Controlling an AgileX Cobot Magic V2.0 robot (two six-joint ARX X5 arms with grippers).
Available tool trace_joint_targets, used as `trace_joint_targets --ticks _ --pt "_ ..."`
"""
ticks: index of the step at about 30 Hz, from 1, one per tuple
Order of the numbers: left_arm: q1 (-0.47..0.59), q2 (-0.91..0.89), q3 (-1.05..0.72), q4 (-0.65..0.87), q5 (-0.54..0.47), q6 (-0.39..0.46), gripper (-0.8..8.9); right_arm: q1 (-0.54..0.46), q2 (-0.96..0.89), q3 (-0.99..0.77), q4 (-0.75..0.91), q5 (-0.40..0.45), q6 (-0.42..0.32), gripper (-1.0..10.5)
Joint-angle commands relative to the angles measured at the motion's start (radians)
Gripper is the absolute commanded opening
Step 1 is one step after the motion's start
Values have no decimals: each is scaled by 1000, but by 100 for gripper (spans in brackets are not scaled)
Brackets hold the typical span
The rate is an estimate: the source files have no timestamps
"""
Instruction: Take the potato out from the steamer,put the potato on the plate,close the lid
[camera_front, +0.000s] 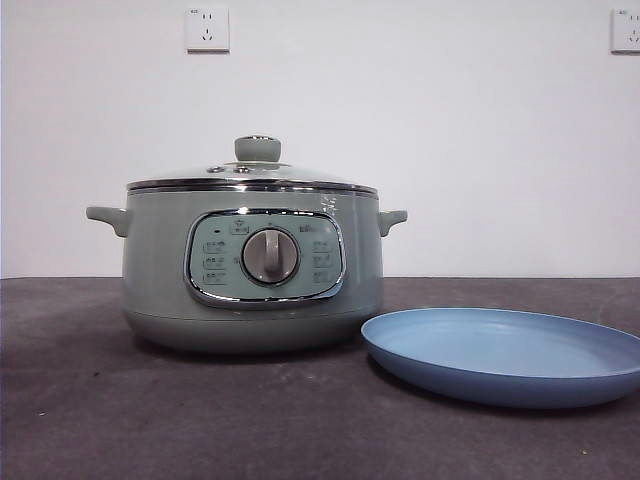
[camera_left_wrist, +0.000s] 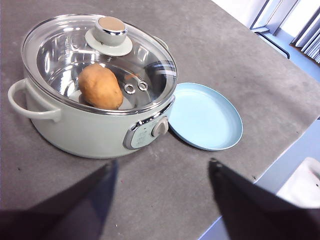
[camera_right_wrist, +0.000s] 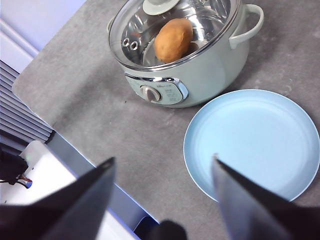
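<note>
The sage-green steamer stands left of centre on the table with the glass lid closed on it. Through the lid I see the orange-brown potato lying inside the steamer; it also shows under the glass in the right wrist view. The light-blue plate lies bare to the steamer's right, close to its base. My left gripper is open, high above the table in front of the steamer. My right gripper is open too, hovering near the plate. Neither holds anything.
The dark grey table ends at an edge near both grippers. A white wall with two sockets stands behind. A white object sits below the table edge in the right wrist view.
</note>
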Motion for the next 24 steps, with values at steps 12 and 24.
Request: trace_joint_targets --ticks 12,24 --pt "-71 127 41 141 -49 -27 691 3 3 3 4 -1 -3 693" --pt "-276 564 300 321 -274 -1 691 3 3 3 11 -1 -3 693"
